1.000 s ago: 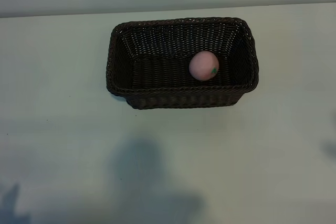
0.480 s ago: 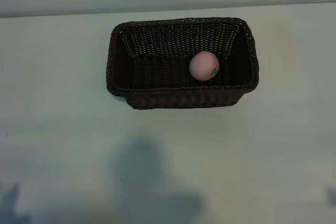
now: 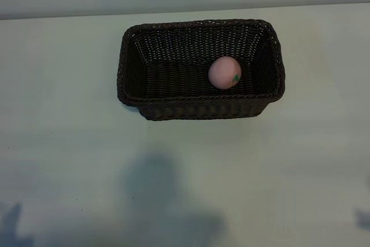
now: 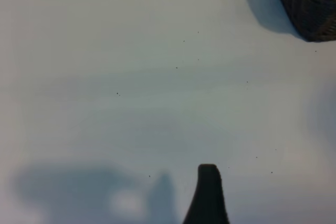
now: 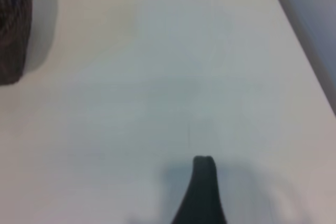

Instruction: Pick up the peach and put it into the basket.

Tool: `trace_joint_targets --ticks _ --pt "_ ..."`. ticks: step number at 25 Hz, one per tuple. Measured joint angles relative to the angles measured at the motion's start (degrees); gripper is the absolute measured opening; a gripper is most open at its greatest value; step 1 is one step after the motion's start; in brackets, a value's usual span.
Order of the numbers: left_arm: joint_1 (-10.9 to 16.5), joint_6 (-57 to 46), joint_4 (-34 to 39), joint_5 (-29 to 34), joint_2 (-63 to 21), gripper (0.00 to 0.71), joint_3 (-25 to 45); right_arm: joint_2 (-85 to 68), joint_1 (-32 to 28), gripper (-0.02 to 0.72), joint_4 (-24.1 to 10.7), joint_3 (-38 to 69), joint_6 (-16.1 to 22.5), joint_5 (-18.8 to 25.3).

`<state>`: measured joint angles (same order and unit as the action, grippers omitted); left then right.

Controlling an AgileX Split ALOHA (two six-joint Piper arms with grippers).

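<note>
- peach [image 3: 224,73] sits inside basket [image 3: 199,111], toward its right end
- left gripper [image 4: 208,192] spread wide, empty, clear of basket
- right gripper [image 5: 203,184] spread wide, empty, clear of basket

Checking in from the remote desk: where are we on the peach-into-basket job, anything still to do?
Done: the peach lies inside the basket, toward its right end, with nothing touching it. In hand: nothing; in each wrist view only a bare fingertip shows above the white table, the left gripper and right gripper both carrying nothing, each away from the basket. Left: seemingly nothing beyond parking the arms.
</note>
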<state>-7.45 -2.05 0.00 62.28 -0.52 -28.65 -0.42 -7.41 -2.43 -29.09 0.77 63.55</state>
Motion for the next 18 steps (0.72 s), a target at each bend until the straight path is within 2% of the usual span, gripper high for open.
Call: trace_joint_targets --ticks 3,9,18 --pt "0.0 0.0 0.58 0.0 0.0 0.592 0.0 0.0 0.0 0.595 0.35 0.19 0.0 -0.53" --pt "0.0 0.0 0.58 0.0 0.0 0.592 0.0 0.0 0.04 0.595 3.57 1.01 -0.18 -1.99" --pt "0.0 0.09 0.58 0.0 0.0 0.592 0.0 0.0 0.04 0.595 3.89 1.01 -0.25 -2.14"
